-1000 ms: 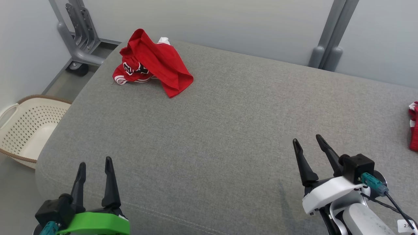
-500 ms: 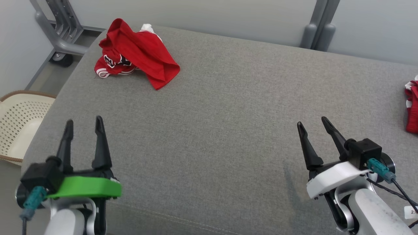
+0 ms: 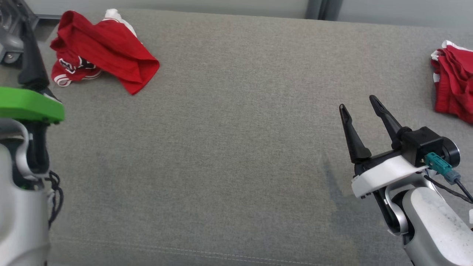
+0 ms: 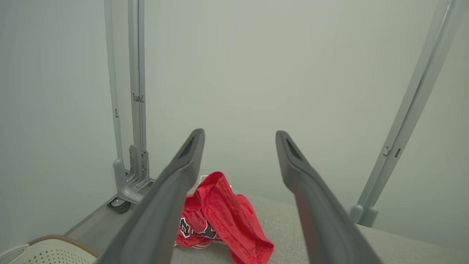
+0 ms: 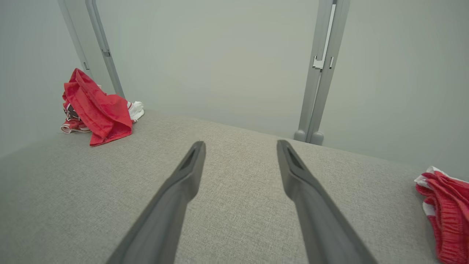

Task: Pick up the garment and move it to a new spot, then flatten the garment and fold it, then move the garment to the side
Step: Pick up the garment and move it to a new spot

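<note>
— Checking our setup: the biggest thing is the grey fabric tabletop [image 3: 236, 129], right? It runs across pretty much the whole head view.

— Yep. Behind it we've got the pale wall [image 5: 220, 55] and a grey metal post [image 5: 320, 73]. Where's the thing we're after?

— Our red garment [image 3: 107, 48] sits crumpled at the far left corner of the tabletop, white trim and a dark logo showing. From the left wrist we see it [image 4: 227, 216] low between our fingers, well ahead of them. A second red piece [image 3: 452, 83] lies way over at the right edge, well apart from the first.

— And the arms?

— Our right gripper [image 3: 358, 102] hovers over bare fabric, fingers spread wide, nothing in them. Our left gripper [image 4: 240, 135] is the same deal: fingers wide apart, empty, aimed toward the garment and not touching it. A tiny bit of a cream perforated basket [image 4: 47, 253] peeks in beside the tabletop.
</note>
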